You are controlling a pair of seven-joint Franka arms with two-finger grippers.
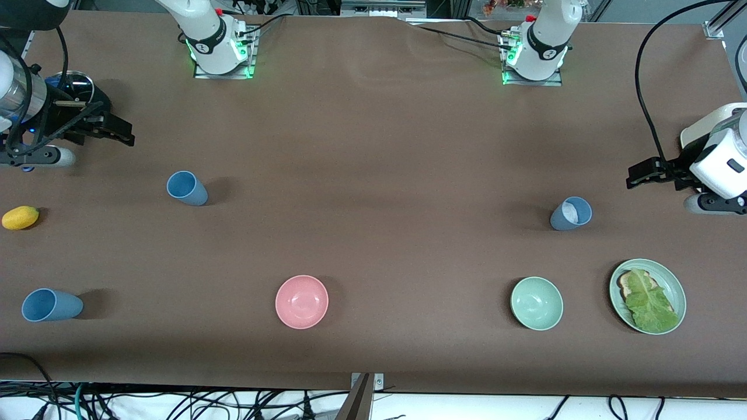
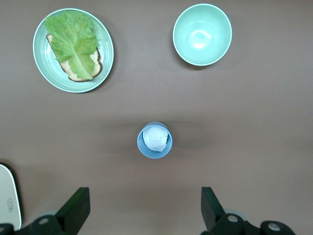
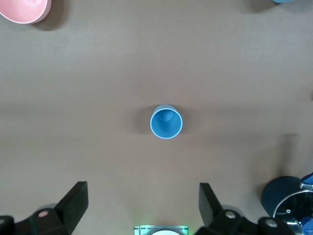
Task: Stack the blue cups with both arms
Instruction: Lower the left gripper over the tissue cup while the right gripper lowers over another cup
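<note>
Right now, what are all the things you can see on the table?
blue cups: three; one sky-blue toward the right arm's end; one blue nearer the front camera at that same end; one grey-blue with a whitish inside toward the left arm's end
bowls: two; pink and pale green, both near the front camera
plate: one, pale green, beside the green bowl, holding bread with a lettuce leaf
lemon-like fruit: one, yellow, at the right arm's end
dark pot: one, by the right pincer
left pincer: black, open, above the table near the grey-blue cup
right pincer: black, open, above the table near the sky-blue cup
</note>
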